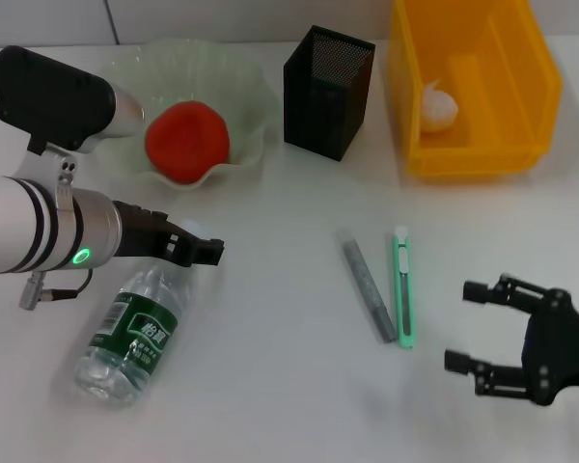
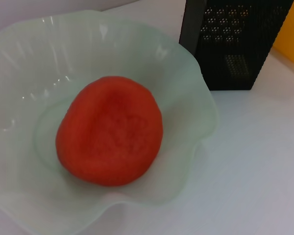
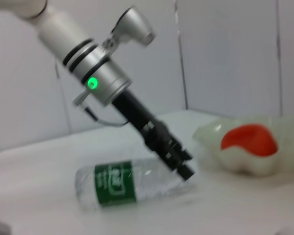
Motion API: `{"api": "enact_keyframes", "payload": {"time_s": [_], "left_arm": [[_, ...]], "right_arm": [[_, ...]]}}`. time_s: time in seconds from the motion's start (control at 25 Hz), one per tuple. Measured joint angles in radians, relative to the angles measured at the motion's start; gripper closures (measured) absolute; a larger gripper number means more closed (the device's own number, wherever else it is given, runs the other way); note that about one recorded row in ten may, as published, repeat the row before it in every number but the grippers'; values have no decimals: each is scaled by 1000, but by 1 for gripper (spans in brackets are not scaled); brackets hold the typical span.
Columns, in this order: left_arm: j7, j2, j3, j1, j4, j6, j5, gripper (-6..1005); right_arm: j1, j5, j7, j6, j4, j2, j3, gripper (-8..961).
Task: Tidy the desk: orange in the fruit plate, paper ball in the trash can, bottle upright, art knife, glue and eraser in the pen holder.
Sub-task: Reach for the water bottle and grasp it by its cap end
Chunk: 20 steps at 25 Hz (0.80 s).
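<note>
1. Orange point(image 1: 187, 142) resting in fruit plate point(image 1: 249, 82); paper ball point(image 1: 441, 106) inside trash can point(image 1: 543, 92).
2. Bottle point(image 1: 133, 333) lying sideways on desk point(image 1: 280, 386), left gripper point(image 1: 205, 249) at its neck; grip unclear.
3. Right gripper point(image 1: 478, 328) spread wide, empty, near art knife point(image 1: 402, 287).

desk point(image 1: 270, 386), bottle point(image 1: 135, 333), art knife point(image 1: 402, 289), pen holder point(image 1: 328, 92)

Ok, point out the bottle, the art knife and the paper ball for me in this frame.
bottle point(image 1: 135, 333): head view, on the dark green label of the lying bottle.
art knife point(image 1: 403, 289): head view, mid-length on the mint-green body.
paper ball point(image 1: 438, 106): head view, centre of the white wad inside the trash can point(image 1: 540, 77).
</note>
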Motion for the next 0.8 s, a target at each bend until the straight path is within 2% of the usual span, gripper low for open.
{"api": "enact_keyframes", "payload": {"time_s": [0.64, 0.76, 0.8], "left_arm": [[2, 1, 10, -41, -49, 6, 4, 172], [3, 4, 7, -66, -81, 18, 10, 172], [3, 5, 4, -79, -96, 26, 11, 217]], "right_arm": [[7, -13, 4, 31, 21, 3, 1, 115], [12, -13, 5, 41, 30, 3, 1, 115], [13, -13, 6, 46, 32, 3, 1, 115]]}}
